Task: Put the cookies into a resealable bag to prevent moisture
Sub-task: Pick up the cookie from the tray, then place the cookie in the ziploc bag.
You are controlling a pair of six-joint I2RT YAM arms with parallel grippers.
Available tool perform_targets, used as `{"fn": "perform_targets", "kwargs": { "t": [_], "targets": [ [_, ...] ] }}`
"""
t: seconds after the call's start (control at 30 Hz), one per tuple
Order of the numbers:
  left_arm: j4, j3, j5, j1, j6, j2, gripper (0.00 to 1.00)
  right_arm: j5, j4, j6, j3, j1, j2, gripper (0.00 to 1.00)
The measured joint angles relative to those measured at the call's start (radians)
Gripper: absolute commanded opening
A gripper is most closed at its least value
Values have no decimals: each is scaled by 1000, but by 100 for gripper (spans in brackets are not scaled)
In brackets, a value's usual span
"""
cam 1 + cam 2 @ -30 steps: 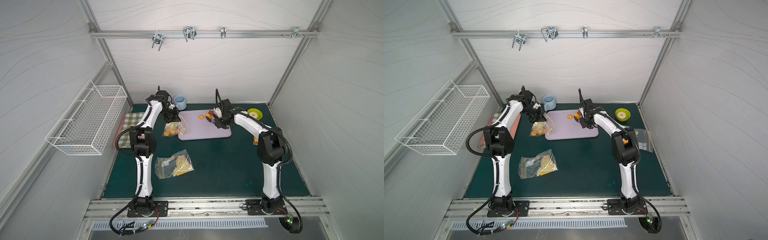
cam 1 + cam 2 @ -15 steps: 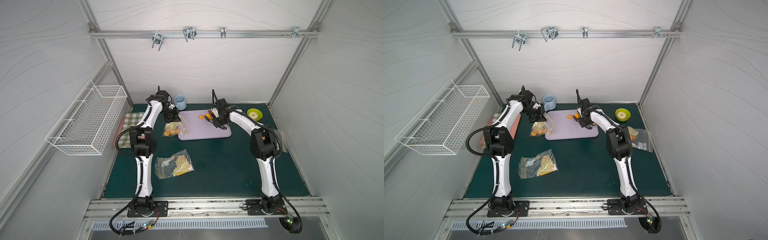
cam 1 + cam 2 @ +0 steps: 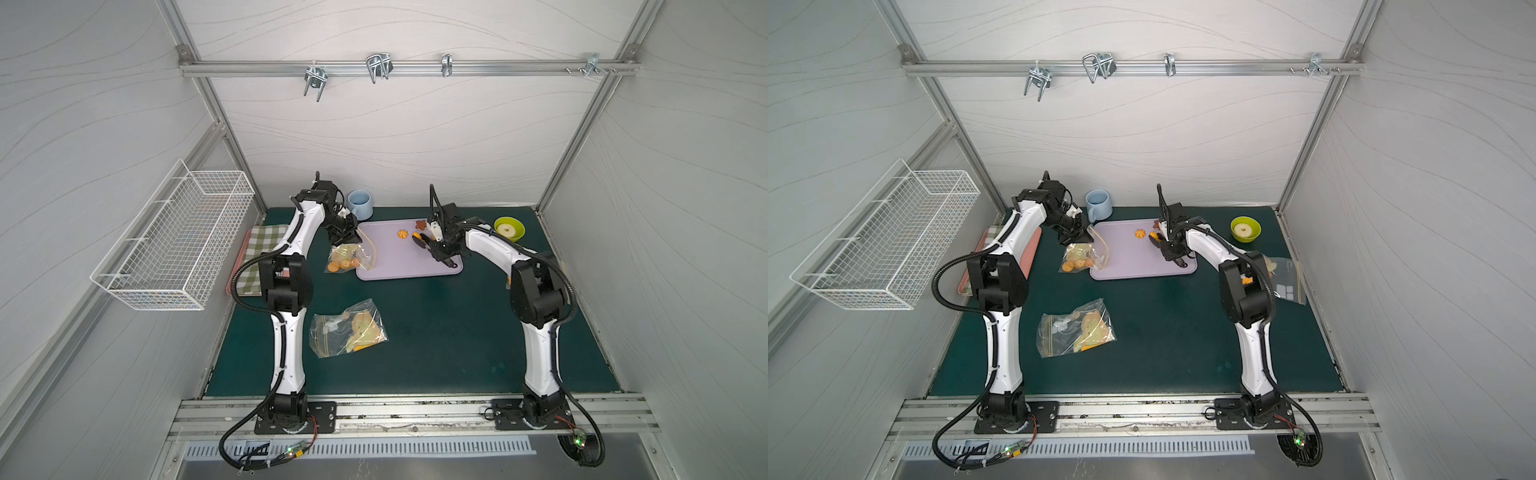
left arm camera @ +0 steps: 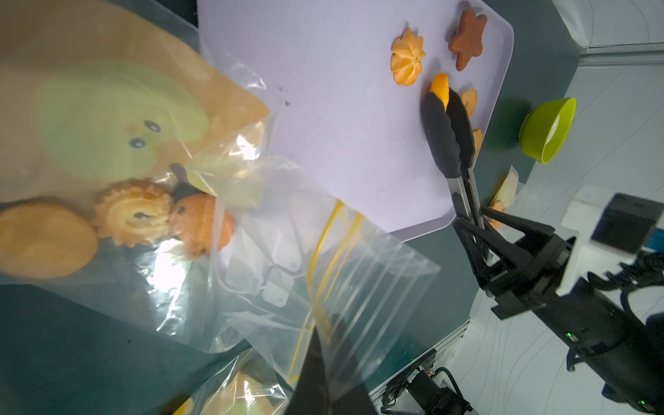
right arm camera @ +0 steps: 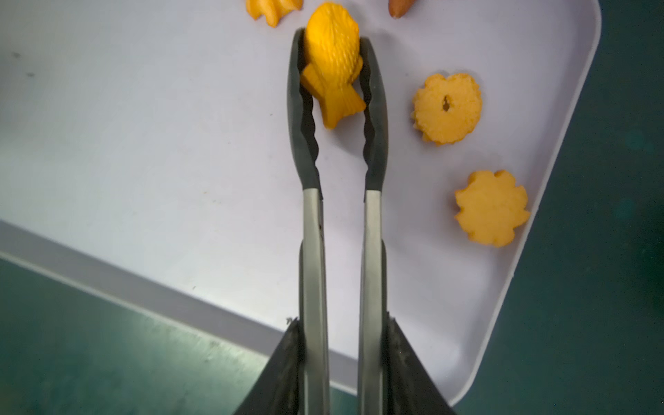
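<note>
On the lilac tray (image 3: 395, 266) lie an orange swirl cookie (image 3: 402, 234), a dark brown star (image 3: 421, 225) and two flower cookies (image 5: 446, 107) (image 5: 491, 208). My right gripper (image 5: 341, 321) is shut on grey tongs (image 5: 312, 233). Their black tips pinch a fish-shaped cookie (image 5: 332, 61) over the tray's far part, which both top views show (image 3: 417, 237) (image 3: 1153, 237). Left of the tray, my left gripper (image 4: 325, 323) is shut on the rim of the clear resealable bag (image 4: 251, 251). It holds that bag up by its yellow zip. Several cookies (image 4: 133, 212) lie in the bag.
A second clear bag (image 3: 349, 332) with a toast print lies mid-mat. A blue mug (image 3: 360, 203) stands behind the tray. A green bowl (image 3: 509, 228) with a pale round piece sits at back right. A checked cloth (image 3: 266, 249) and wire basket (image 3: 178, 237) are at left. Another bag (image 3: 1285, 278) lies at right.
My right gripper's jaws have drawn closer, pressing the tongs onto the fish cookie, and the right elbow has shifted a little. The left arm and its bag have stayed still.
</note>
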Motion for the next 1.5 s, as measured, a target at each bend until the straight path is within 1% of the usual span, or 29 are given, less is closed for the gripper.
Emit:
{"fn": "perform_targets", "kwargs": {
  "t": [0.2, 0.33, 0.43, 0.67, 0.83, 1.17, 1.23, 1.33, 1.37, 1.5],
  "targets": [
    [0, 0, 0, 0, 0, 0, 0, -89, 55, 53, -113, 1, -198, 33],
    [1, 0, 0, 0, 0, 0, 0, -157, 99, 90, -168, 6, -276, 33],
    [3, 0, 0, 0, 0, 0, 0, -222, 114, 113, -200, 18, -305, 32],
    [5, 0, 0, 0, 0, 0, 0, -368, 128, 138, -212, 108, -307, 31],
    [6, 0, 0, 0, 0, 0, 0, -439, 142, 150, -207, 151, -298, 31],
    [6, 0, 5, 0, 0, 0, 0, -444, 140, 175, -137, 154, -185, 33],
    [6, 0, 5, 0, 0, 0, 0, -444, 137, 175, -128, 154, -166, 35],
    [6, 0, 8, 0, 0, 0, 0, -444, 132, 176, -119, 155, -148, 46],
    [6, 0, 8, 0, 0, 0, 0, -444, 131, 178, -115, 156, -146, 48],
    [6, 0, 8, 0, 0, 0, 0, -445, 132, 183, -96, 156, -145, 49]
  ]
}}
